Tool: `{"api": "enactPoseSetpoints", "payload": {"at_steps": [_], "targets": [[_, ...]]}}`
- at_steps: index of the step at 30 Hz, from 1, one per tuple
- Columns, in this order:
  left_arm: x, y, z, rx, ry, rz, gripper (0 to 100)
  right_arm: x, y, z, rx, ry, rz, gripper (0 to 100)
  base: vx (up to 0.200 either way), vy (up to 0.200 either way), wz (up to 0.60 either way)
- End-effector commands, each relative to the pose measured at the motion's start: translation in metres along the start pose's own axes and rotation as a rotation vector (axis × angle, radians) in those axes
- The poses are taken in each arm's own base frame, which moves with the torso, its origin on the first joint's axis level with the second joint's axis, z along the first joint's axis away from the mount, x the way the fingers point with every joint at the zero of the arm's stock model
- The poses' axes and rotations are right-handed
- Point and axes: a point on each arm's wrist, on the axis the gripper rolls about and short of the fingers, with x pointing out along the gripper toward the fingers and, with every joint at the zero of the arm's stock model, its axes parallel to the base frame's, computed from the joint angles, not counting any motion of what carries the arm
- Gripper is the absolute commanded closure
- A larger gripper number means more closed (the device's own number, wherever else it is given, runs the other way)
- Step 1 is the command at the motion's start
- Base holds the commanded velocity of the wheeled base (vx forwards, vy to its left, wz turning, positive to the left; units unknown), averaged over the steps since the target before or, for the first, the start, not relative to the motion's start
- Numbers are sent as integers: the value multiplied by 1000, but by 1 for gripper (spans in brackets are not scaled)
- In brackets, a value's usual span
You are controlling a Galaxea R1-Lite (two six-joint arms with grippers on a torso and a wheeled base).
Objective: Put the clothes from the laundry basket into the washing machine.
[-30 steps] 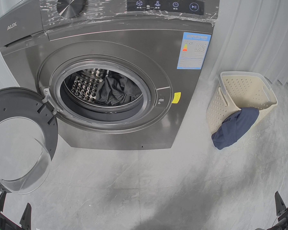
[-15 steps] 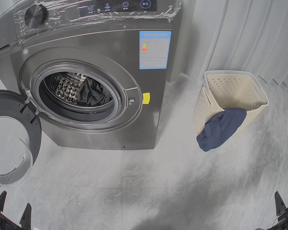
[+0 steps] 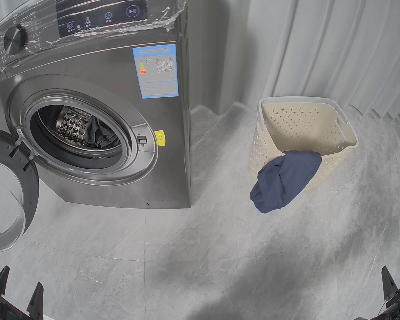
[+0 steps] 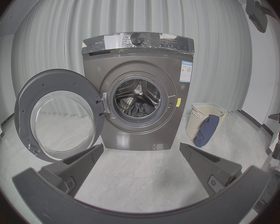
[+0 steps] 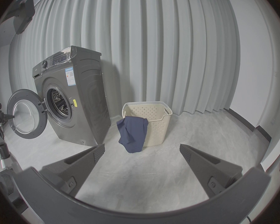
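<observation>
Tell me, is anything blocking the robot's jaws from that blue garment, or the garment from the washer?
Nothing visible does. Only bare floor lies between the open jaws and the blue garment draped over the basket rim, and between the basket and the washer. The washer door is swung open; a dark garment lies in the drum.

Glossy metal washing machine; perforated plastic laundry basket; matt cloth.
</observation>
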Motion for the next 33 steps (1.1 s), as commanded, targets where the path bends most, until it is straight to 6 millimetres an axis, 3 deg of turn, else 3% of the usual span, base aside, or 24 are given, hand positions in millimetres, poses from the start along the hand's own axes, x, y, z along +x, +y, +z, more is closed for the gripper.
{"api": "enactPoseSetpoints", "payload": {"at_steps": [1, 9, 24, 30, 33], "targets": [[1, 0, -5, 2, 9, 1, 0, 0, 0, -5, 0, 4, 0, 0, 0, 0, 0], [1, 0, -5, -9, 9, 3, 0, 0, 0, -5, 0, 4, 1, 0, 0, 0, 0], [1, 0, -4, -9, 8, -1, 0, 0, 0, -5, 0, 4, 0, 0, 0, -200, 0], [1, 0, -5, -7, 9, -1, 0, 0, 0, -5, 0, 4, 1, 0, 0, 0, 0], [1, 0, -4, -6, 8, -1, 0, 0, 0, -5, 0, 4, 1, 0, 0, -200, 0]]}}
